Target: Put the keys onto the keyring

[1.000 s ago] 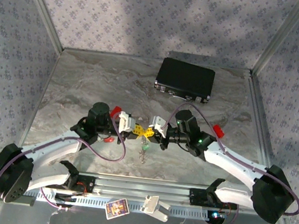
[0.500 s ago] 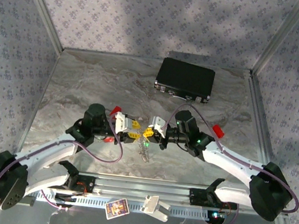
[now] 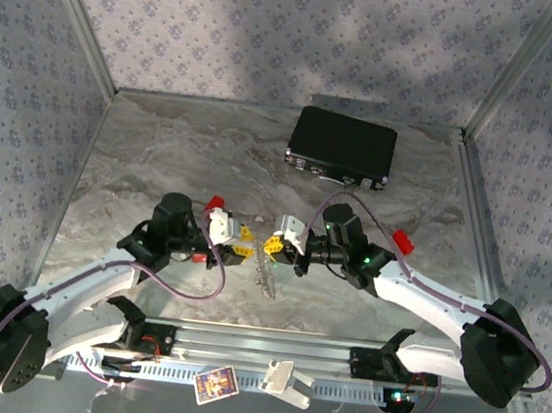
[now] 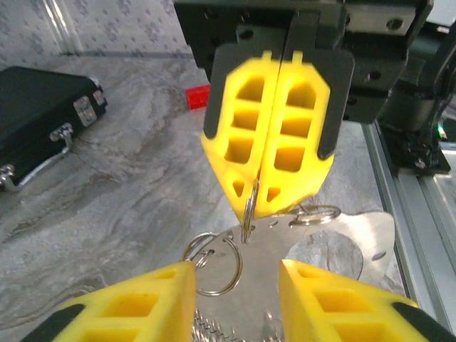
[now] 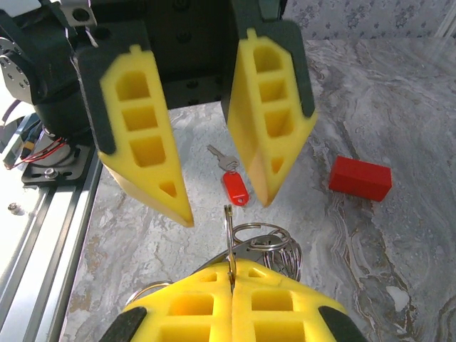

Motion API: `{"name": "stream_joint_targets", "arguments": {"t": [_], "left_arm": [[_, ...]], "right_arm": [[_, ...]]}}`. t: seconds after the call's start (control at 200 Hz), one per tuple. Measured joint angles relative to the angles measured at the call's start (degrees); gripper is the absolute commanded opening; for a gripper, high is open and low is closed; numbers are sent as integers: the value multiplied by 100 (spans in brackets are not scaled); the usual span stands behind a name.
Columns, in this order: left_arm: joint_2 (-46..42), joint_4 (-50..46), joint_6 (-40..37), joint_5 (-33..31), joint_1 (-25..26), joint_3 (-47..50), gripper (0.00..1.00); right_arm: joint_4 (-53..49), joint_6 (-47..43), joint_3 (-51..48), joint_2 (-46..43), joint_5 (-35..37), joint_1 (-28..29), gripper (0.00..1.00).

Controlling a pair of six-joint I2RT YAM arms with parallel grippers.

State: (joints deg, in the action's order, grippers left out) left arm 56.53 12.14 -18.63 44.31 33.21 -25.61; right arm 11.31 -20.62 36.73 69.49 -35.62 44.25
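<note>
The keyring [image 5: 260, 241] is held off the table [image 5: 399, 107], 1 of its thin rings pinched edge-on between the closed tips of the right gripper [image 5: 231, 269]. Just beyond it, the left gripper [image 5: 224, 208] is seen with jaws apart and nothing between them. The red key [image 5: 234, 187] lies flat on the table under that gripper, the red block [image 5: 360, 178] further off. The ring could be twisted or knocked loose by any nudge from the left gripper, so little metal being gripped; the flat key could be skidded away rather than lifted.
</note>
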Motion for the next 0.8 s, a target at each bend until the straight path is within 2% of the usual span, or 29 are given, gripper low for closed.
{"name": "stream_joint_targets", "arguments": {"t": [0.13, 0.54, 0.66, 0.8], "left_arm": [[136, -52, -26, 94, 0, -72, 25], [219, -321, -129, 319, 28, -310, 19], [219, -363, -155, 350, 28, -323, 10], [214, -431, -236, 393, 28, -343, 9]], "right_arm": [[-72, -48, 33, 0, 0, 68, 0], [-553, -304, 350, 92, 203, 262, 0], [-612, -334, 374, 92, 275, 273, 0], [-673, -348, 407, 94, 315, 291, 0]]}}
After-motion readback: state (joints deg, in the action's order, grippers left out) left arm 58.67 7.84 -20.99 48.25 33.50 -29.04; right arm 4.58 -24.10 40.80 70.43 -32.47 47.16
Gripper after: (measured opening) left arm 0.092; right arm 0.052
